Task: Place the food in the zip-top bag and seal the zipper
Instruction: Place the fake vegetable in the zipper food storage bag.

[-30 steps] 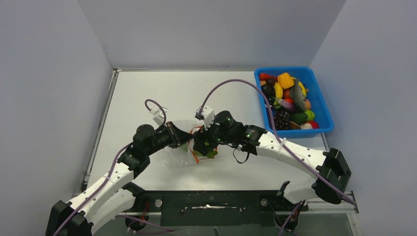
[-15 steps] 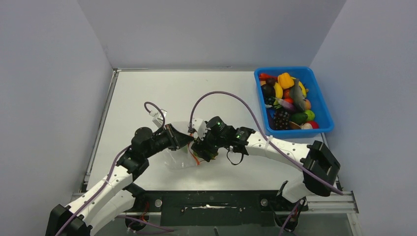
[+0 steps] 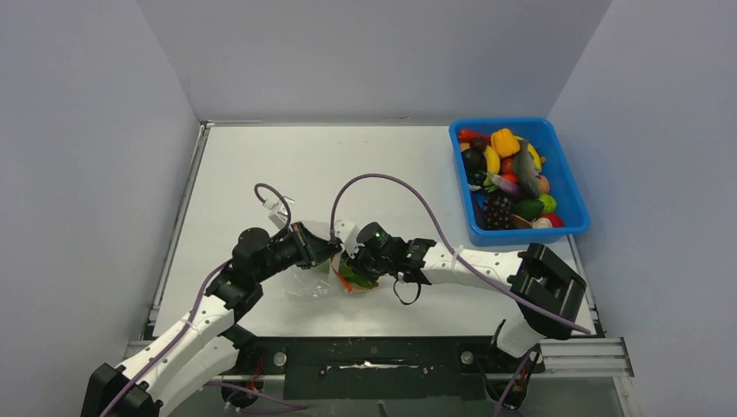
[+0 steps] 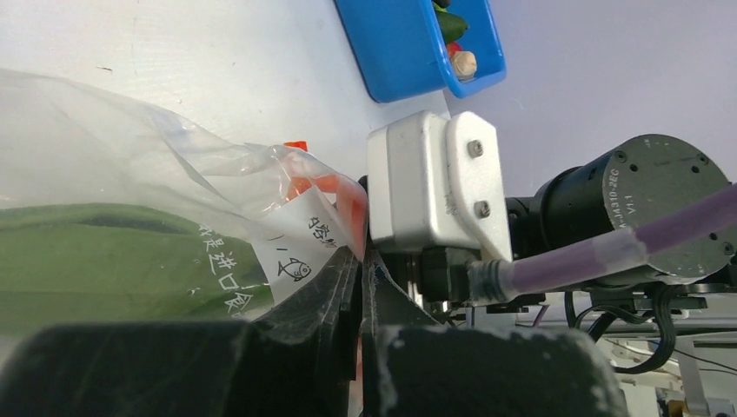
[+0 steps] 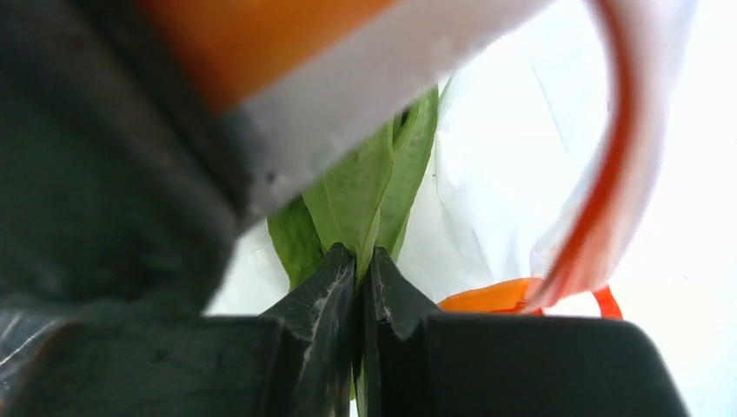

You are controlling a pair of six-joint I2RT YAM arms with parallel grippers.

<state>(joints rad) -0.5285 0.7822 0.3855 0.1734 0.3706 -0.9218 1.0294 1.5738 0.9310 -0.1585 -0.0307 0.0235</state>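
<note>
Now, surface [image 3: 348,165]: we see the bag at its centre and the bin at far right.
Blue bin [image 3: 575,228]: holds the remaining toy food [image 3: 508,178], well apart from the bag.
Zip-top bag [image 4: 130,156]: lies between both grippers.
Left gripper [image 4: 358,261]: jaws pressed together on the bag's mouth edge.
Right gripper [image 5: 361,256]: jaws pinching the green leafy vegetable, seemingly at the mouth; we judge loading is in hand.
Zipper [image 5: 621,156]: unsealed; next we'd release the vegetable inside and withdraw.

White shells along left arm [image 3: 187,328] and right arm [image 3: 487,261], black at joints and bases. Purple cable [image 3: 382,178] off each wrist. Small green lights [image 3: 380,233] on the right arm's black housings. White bracket [image 4: 432,187] with two screws [image 4: 474,148]. Round black motor [image 4: 647,187] stamped with small lettering. Matte black, rough-surfaced fingers [image 4: 330,295] on the left claw [image 4: 360,254].
</note>
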